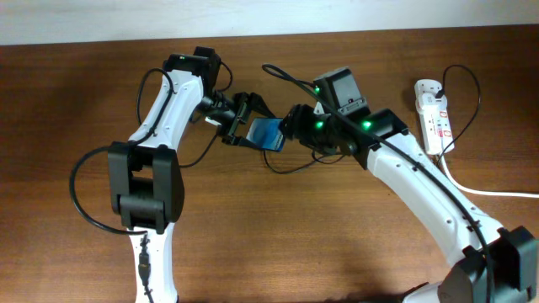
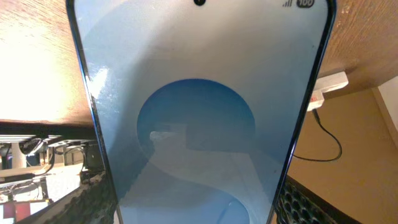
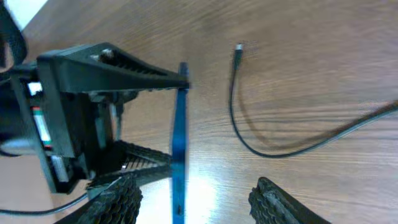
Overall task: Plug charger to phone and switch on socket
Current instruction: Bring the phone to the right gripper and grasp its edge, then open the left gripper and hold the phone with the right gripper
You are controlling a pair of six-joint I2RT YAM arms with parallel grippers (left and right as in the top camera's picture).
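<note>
My left gripper (image 1: 242, 126) is shut on the phone (image 1: 268, 133), holding it on edge above the table. The phone's blue screen fills the left wrist view (image 2: 199, 112), between my left jaws (image 2: 199, 208). In the right wrist view the phone shows edge-on (image 3: 179, 137). My right gripper (image 1: 290, 126) is open, its fingers (image 3: 196, 202) either side of the phone's near end without touching it. The charger's black cable (image 3: 249, 144) lies on the table with its plug tip (image 3: 239, 50) free; the cable also shows overhead (image 1: 282, 171). The white socket (image 1: 434, 118) lies at the far right.
The socket (image 2: 326, 86) has a black plug in it and a thick white cord (image 1: 497, 192) running off to the right. A black cable (image 2: 329, 142) leads from it across the wooden table (image 1: 278, 236). A black box (image 1: 341, 88) sits on my right wrist.
</note>
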